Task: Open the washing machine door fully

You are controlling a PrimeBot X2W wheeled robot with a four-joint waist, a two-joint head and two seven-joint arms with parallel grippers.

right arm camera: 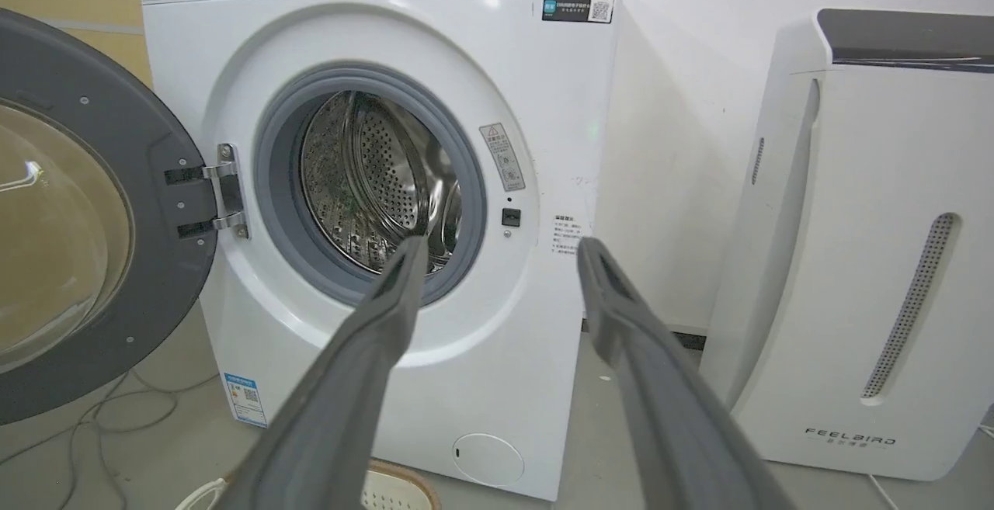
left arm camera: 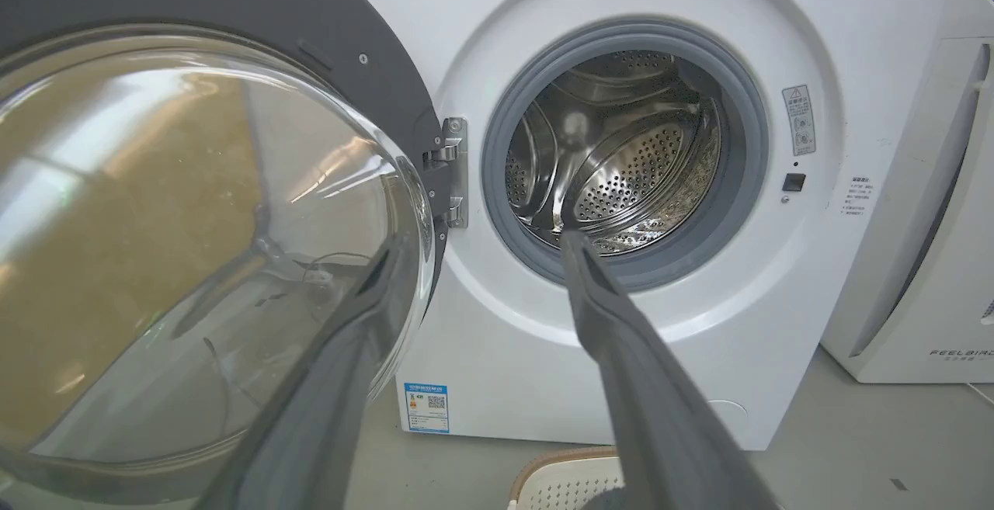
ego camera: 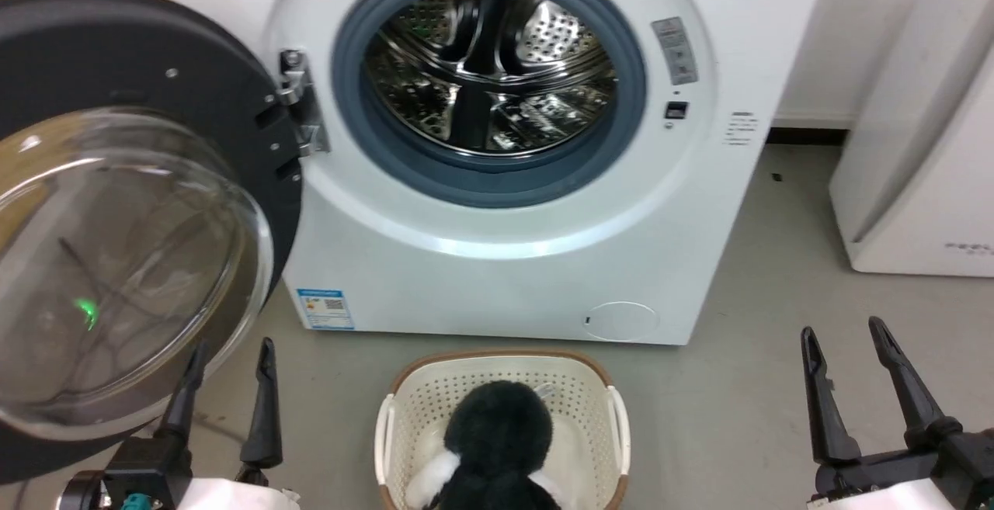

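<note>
The white washing machine (ego camera: 512, 261) (left arm camera: 699, 355) (right arm camera: 505, 355) stands ahead with its steel drum exposed. Its round door (ego camera: 116, 207) (left arm camera: 194, 246) (right arm camera: 78, 215), black rim around a bulging glass bowl, is swung wide to the left on its metal hinge (ego camera: 299, 106). My left gripper (ego camera: 231, 347) (left arm camera: 477, 250) is open at the lower left, its fingers just below and in front of the glass bowl, holding nothing. At the lower right my right gripper (ego camera: 842, 331) (right arm camera: 501, 246) is open and empty, well clear of the machine.
A cream laundry basket (ego camera: 411, 401) holding a black and white plush toy (ego camera: 497, 432) sits on the grey floor in front of the machine. The white FEELBIRD appliance (ego camera: 924, 168) (right arm camera: 854, 261) stands at the right. Cables lie on the floor under the door.
</note>
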